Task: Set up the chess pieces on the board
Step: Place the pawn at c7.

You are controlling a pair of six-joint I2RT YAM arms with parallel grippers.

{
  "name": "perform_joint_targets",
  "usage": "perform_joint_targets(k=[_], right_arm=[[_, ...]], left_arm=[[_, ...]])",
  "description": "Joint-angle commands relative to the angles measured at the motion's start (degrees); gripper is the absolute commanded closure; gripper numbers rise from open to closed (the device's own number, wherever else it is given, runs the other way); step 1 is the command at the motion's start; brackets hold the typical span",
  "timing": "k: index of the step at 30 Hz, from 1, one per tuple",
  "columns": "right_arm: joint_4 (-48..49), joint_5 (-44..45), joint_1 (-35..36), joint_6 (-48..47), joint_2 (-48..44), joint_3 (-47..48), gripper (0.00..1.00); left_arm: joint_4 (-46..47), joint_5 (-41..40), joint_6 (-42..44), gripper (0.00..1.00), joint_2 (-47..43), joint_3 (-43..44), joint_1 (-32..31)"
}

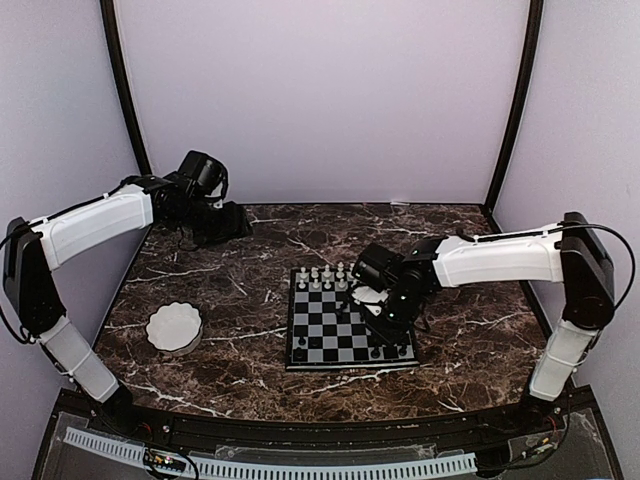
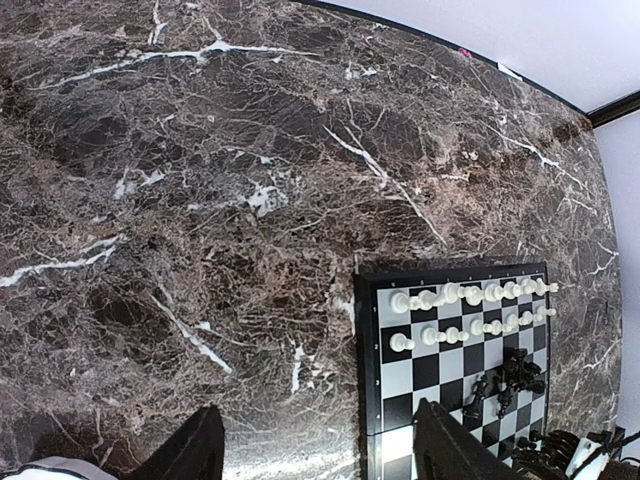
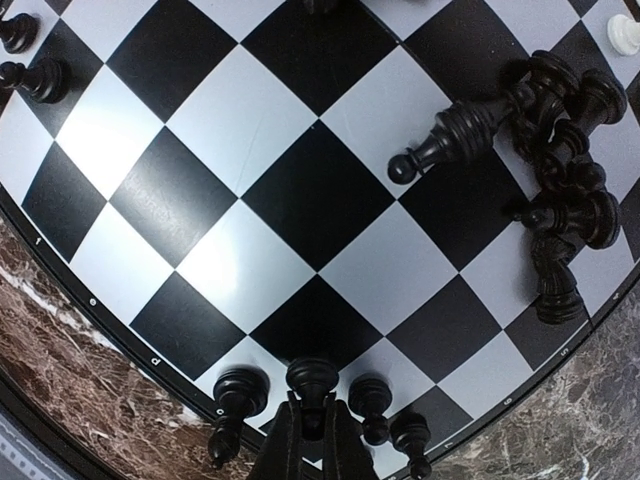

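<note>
Black piece (image 3: 312, 378), upright at the near edge of the board (image 3: 300, 200), sits pinched in the clenched right gripper (image 3: 311, 425), the toppled black heap (image 3: 560, 200) lies just farther in on the board, while the left gripper (image 2: 320, 450), jaws apart and empty, hangs well beyond the board's far-left corner

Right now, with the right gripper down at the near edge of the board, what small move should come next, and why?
Probably open the right gripper and lift straight up. It is shut on a black piece that seems lined up in the edge row of the board, between other black pieces. The toppled heap can follow.
</note>
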Motion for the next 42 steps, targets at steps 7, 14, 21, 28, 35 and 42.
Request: perform_joint_targets(k=[7, 14, 21, 28, 35, 42], right_arm=[[1.5, -0.4, 0.2, -0.3, 1.8, 0.3, 0.97], [1.8, -0.8, 0.2, -0.5, 2.8, 1.0, 0.95], [1.7, -0.6, 0.2, -0.5, 3.7, 1.7, 0.86], [1.0, 0.1, 0.2, -0.2, 3.4, 2.4, 0.77], [-0.8, 0.9, 0.2, 0.2, -0.6, 4.6, 0.73], [-0.7, 1.7, -1.9, 3.0, -7.9, 4.9, 0.71]], left_arm=[[0.4, 0.7, -0.5, 0.33, 0.7, 0.2, -0.2], [0.4, 2.3, -0.6, 0.33, 1.2, 0.4, -0.3], [0.1, 2.6, -0.6, 0.33, 2.1, 1.0, -0.3], [-0.4, 3.0, 0.2, 0.34, 2.5, 1.6, -0.3], [-2.9, 3.6, 7.0, 0.34, 1.6, 2.1, -4.0], [-7.1, 5.4, 10.5, 0.42, 5.9, 5.2, -14.2]])
